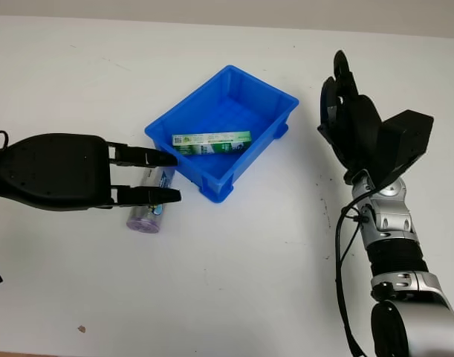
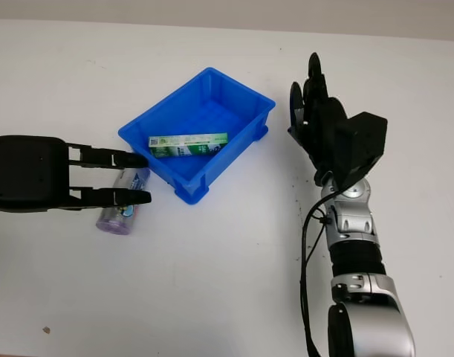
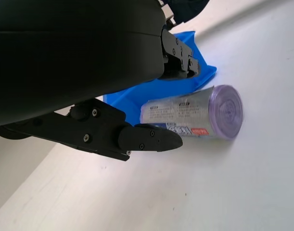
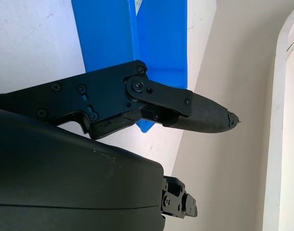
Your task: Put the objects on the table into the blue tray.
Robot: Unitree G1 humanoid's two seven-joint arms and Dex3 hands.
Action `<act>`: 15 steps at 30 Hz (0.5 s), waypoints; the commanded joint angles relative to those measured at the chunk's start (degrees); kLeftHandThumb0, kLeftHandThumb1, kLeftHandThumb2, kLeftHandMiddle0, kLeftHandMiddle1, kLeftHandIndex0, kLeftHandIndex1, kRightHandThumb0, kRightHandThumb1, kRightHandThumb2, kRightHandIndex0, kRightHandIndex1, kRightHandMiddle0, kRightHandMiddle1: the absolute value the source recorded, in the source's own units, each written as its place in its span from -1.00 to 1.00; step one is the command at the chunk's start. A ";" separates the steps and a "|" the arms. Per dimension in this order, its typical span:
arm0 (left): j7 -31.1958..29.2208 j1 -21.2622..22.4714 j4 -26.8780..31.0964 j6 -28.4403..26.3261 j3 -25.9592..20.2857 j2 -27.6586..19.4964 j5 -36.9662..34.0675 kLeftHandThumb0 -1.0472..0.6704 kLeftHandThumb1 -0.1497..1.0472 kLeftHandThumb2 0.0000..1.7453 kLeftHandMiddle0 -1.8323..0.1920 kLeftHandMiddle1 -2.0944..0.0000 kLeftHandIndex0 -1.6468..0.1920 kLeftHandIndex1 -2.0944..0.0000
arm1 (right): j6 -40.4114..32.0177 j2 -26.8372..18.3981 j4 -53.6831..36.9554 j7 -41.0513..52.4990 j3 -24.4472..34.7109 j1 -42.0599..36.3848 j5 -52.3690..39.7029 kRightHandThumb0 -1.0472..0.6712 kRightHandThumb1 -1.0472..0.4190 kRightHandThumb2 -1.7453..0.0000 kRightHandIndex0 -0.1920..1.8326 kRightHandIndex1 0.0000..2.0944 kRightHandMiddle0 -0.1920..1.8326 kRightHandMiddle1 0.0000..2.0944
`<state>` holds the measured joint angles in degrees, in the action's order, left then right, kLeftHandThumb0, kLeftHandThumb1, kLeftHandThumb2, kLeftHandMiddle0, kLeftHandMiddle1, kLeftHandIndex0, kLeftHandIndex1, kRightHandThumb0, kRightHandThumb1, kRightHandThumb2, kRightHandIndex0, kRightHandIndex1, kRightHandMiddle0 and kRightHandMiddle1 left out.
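Observation:
A blue tray (image 1: 275, 95) sits mid-table with a green and white box (image 1: 212, 142) lying inside it. Just left of the tray a purple-capped cylindrical roll (image 1: 147, 216) lies on its side on the white table; the left wrist view shows the roll (image 3: 195, 113) close up. My left hand (image 1: 158, 176) hovers open above the roll, its fingers (image 1: 146, 156) pointing toward the tray and straddling the roll without touching it. My right hand (image 1: 342, 97) is open, raised to the right of the tray and holding nothing.
The table is white and bare around the tray. A small brown speck (image 1: 81, 328) lies near the front left edge. The right arm (image 1: 390, 245) with its black cable rises from the bottom right.

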<state>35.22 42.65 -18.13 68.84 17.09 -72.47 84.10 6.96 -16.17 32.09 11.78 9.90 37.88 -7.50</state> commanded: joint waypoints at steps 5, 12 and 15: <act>8.96 1.67 -3.47 -3.18 6.73 -3.35 5.24 -0.10 1.00 -0.53 0.62 0.95 0.62 0.94 | 0.07 0.22 -0.09 0.40 0.49 -0.56 -0.68 -0.61 -1.00 0.23 -1.00 -1.00 -1.00 -1.00; 16.59 4.64 -6.32 -7.17 14.10 -2.81 10.79 -0.14 1.00 -0.60 0.61 0.95 0.62 0.95 | -0.24 0.29 -0.82 0.13 0.31 -0.83 -0.52 -0.60 -1.00 0.23 -1.00 -1.00 -1.00 -1.00; 16.97 6.15 -6.67 -7.77 16.35 -2.35 11.56 -0.18 1.00 -0.64 0.63 0.95 0.64 0.96 | 0.04 0.17 -0.89 -0.04 0.31 -1.02 -0.25 -0.60 -1.00 0.23 -1.00 -1.00 -1.00 -1.00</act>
<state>52.21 48.25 -24.50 61.19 31.69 -74.43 95.04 6.67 -15.97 32.09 11.90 9.95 37.83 -7.72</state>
